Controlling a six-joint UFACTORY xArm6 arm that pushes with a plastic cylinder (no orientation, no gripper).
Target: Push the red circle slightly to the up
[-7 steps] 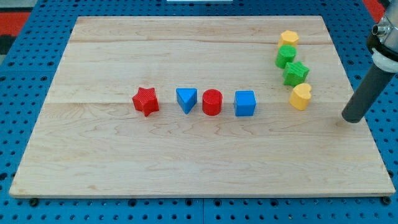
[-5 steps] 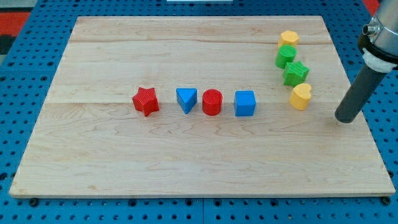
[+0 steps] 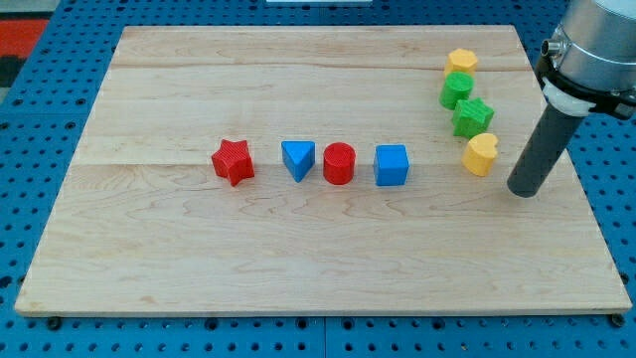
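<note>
We are bringing my tip (image 3: 524, 190), bare and carrying nothing, round below the red circle (image 3: 339, 163), avoiding the yellow heart (image 3: 481, 154) and blue cube (image 3: 392, 165)

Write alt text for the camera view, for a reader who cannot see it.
My tip rests near the wooden board's right edge, just right of a yellow heart, far from the red circle. The circle sits mid-board between a blue triangle and a blue cube.

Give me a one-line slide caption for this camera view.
My tip rests right of the yellow heart, far from the red circle flanked by blue blocks.
</note>
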